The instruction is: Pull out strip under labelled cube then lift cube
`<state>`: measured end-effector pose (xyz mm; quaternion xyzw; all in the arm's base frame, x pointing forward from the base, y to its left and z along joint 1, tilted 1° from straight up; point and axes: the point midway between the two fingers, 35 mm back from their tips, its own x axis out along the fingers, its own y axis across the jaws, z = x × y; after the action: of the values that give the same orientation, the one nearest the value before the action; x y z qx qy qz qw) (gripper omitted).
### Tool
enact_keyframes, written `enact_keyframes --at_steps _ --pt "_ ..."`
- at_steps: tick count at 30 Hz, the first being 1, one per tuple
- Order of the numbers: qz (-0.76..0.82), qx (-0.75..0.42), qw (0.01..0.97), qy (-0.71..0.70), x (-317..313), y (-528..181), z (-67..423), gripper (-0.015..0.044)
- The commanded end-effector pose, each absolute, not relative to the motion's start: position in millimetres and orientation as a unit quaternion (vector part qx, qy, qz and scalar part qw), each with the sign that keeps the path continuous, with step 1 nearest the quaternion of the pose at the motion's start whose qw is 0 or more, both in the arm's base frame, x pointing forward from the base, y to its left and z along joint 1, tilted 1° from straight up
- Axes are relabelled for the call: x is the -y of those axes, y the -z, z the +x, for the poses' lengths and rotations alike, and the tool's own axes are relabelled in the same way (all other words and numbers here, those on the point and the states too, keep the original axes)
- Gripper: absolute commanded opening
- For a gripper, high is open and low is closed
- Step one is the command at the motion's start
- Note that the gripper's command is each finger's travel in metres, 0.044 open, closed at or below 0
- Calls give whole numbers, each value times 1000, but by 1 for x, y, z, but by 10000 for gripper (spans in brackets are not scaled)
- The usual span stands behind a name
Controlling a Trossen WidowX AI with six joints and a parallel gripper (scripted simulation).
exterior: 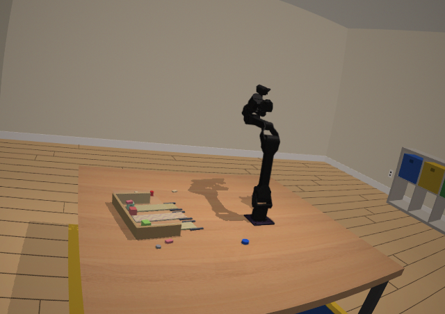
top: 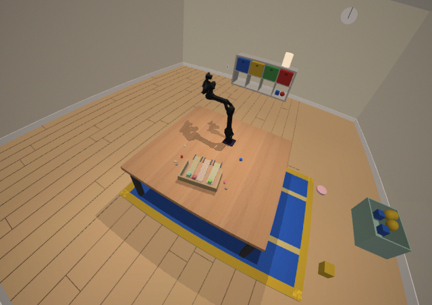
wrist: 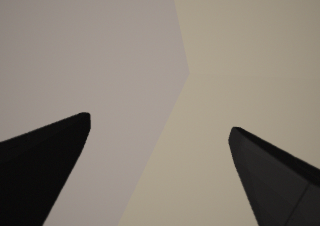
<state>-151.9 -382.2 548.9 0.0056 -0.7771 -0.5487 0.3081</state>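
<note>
The fingers stand wide apart with nothing between them, and the wrist view past them shows only bare wall and a room corner, so the arm [exterior: 265,167] is reared up with its gripper [exterior: 259,102] high above the surface [exterior: 287,267], aimed away from the work. The work is low down: an open wooden tray [exterior: 158,230] in which several strips [exterior: 160,216] lie side by side, their dark tab ends [exterior: 195,228] poking out of the open side toward the arm's base. Small cubes sit at the closed end, a green one [exterior: 145,222], a red one [exterior: 133,210] and a pink one [exterior: 129,202] with a teal one seemingly just behind it; which of them bears the label is too small to tell. The first step, judged from this, is to bring the wrist down and over the tray so the label can be read, then follow that cube's strip to its own tab. The tabs lie close together, so the grip should probably close on one tab only and the pull run straight along the strip, slowly, so the cube slides off rather than tips. Small loose pieces, among them a blue disc [exterior: 245,241], dot the surface around the tray. Beyond lie plank flooring, a blue and yellow rug [top: 291,204], a green bin [top: 380,240] and a shelf unit [top: 264,58] of coloured boxes against the far wall.
</note>
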Motion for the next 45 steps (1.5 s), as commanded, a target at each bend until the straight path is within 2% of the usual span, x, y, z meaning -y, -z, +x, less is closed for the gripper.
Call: enact_keyframes --at_steps 1,12,21,28,34,40,45 --pt "8 775 311 551 383 -549 -150 400" --pt "143 576 498 633 415 -514 7 400" --pt "198 351 680 613 387 -462 149 400" --pt "198 170 805 533 324 -410 242 400" --pt "170 22 889 425 248 -360 298 400" --pt "120 -112 944 288 160 -307 326 400" --pt "65 -209 963 156 85 -263 327 400"
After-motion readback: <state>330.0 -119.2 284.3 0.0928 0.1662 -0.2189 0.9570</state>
